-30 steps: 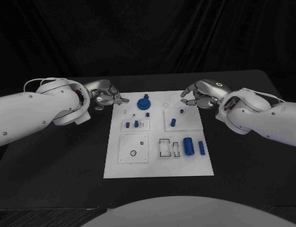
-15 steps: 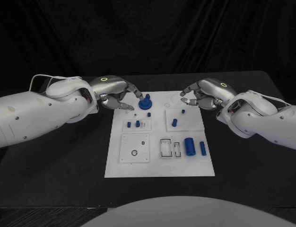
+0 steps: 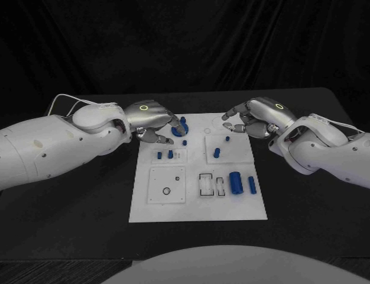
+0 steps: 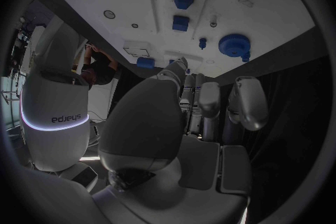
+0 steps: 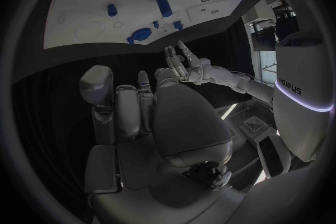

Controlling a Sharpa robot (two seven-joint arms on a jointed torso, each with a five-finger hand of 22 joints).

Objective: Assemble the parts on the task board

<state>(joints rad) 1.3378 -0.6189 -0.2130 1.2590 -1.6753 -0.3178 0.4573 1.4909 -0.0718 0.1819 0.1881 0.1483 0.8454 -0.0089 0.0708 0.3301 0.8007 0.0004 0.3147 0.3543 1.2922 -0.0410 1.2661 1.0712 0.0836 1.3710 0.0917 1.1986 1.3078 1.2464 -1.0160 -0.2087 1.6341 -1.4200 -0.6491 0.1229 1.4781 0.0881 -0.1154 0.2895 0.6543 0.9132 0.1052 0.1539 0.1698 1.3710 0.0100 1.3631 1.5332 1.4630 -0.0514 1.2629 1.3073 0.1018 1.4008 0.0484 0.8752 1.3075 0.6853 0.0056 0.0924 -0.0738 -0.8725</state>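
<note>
Two silver hands are hovering over the far end of the task board (image 3: 198, 204), which is lying in the middle of the black table (image 3: 74, 219). The left hand (image 3: 153, 121) is reaching over the board's far left corner with its fingers spread, just beside the round blue part (image 3: 181, 129) and holding nothing. The right hand (image 3: 252, 119) is hanging at the far right corner, fingers loosely curled and apart, also holding nothing. Smaller blue parts (image 3: 234, 183) are sitting nearer on the board.
</note>
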